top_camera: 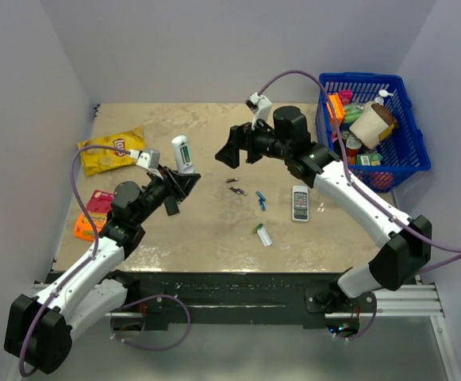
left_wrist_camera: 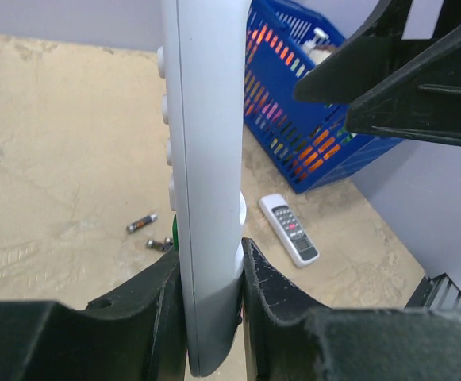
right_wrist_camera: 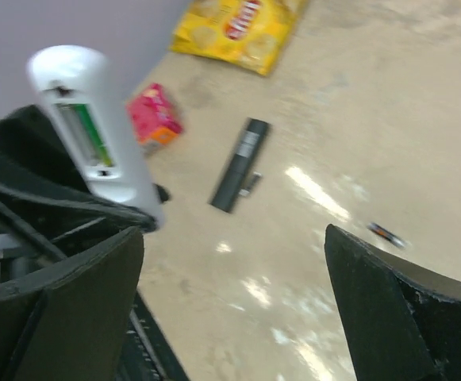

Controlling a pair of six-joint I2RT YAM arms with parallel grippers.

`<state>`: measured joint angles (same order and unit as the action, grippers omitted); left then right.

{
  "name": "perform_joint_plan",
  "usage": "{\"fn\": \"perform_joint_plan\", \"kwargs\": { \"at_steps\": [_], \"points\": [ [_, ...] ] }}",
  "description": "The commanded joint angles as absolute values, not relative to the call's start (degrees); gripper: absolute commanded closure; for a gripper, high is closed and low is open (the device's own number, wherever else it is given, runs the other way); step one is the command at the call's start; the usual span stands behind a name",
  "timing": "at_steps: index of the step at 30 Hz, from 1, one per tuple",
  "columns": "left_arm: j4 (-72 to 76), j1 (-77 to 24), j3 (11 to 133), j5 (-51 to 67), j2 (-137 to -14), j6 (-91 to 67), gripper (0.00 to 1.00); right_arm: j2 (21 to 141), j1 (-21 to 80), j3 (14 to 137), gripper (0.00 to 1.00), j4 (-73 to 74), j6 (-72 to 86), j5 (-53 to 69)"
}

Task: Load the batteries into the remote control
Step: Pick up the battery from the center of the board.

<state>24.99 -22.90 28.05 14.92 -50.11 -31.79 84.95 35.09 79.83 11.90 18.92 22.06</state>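
The left gripper (left_wrist_camera: 212,276) clamps the white remote control (left_wrist_camera: 206,159) upright over the left of the table (top_camera: 206,226); the right gripper (right_wrist_camera: 234,305) gapes wide, empty. The right wrist view and the top view show the remote's open back, seemingly with a green battery (right_wrist_camera: 94,135) seated.

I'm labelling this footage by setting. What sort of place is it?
Probably a robotics lab test cell, not a home: plain walls box in the table, two arms are bolted to its edge, and a blue basket holds mixed goods.
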Motion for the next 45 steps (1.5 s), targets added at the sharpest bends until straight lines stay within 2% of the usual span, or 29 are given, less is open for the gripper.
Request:
{"fn": "perform_joint_plan", "kwargs": {
  "at_steps": [1,6,8,9,13,16,20,25,31,36,39,40,45],
  "points": [
    [26.0,-22.4,25.1,13.5,-49.0,-29.5,1.00,85.5,35.1,83.1,0.04,31.7,11.1,5.5],
    [27.7,-22.4,22.7,14.6,-49.0,-28.5,1.00,88.3,35.2,80.6,0.11,45.1,14.0,0.3],
    [29.3,-22.4,21.7,15.5,-49.3,-27.9,1.00,87.8,36.4,76.3,0.12,46.2,15.6,0.1],
    [30.1,-22.4,21.4,16.2,-49.3,-27.7,1.00,87.5,36.8,74.8,0.19,46.5,16.2,-0.2],
    [32.4,-22.4,19.3,17.8,-49.5,-26.7,1.00,86.2,38.4,68.5,0.20,45.0,15.5,-0.4],
    [32.6,-22.4,18.1,17.8,-49.0,-25.9,1.00,87.1,39.0,68.8,0.30,46.4,15.8,-2.4],
    [32.5,-22.4,16.3,18.2,-48.0,-25.6,1.00,89.0,42.4,69.3,0.30,46.5,12.5,-3.3],
    [32.8,-22.4,15.5,19.1,-46.9,-25.6,1.00,92.5,45.1,71.9,0.29,48.3,-0.8,-2.6],
    [33.4,-22.4,15.3,20.0,-46.3,-25.8,1.00,94.8,45.4,73.9,0.26,48.3,-15.6,-2.3],
    [31.8,-22.4,15.3,18.0,-45.1,-26.2,1.00,98.1,45.8,74.7,0.28,47.3,-22.6,-1.2],
    [28.3,-22.4,16.1,14.4,-44.5,-25.7,1.00,99.3,46.6,73.7,0.40,46.1,-26.8,-0.9],
    [27.3,-22.4,16.7,13.4,-44.4,-25.5,1.00,99.4,46.6,73.4,0.48,45.4,-27.3,-0.4],
    [23.5,-22.4,18.3,9.7,-42.7,-23.9,1.00,100.0,46.8,71.3,0.51,41.8,-30.5,-0.2]
  ]
}}
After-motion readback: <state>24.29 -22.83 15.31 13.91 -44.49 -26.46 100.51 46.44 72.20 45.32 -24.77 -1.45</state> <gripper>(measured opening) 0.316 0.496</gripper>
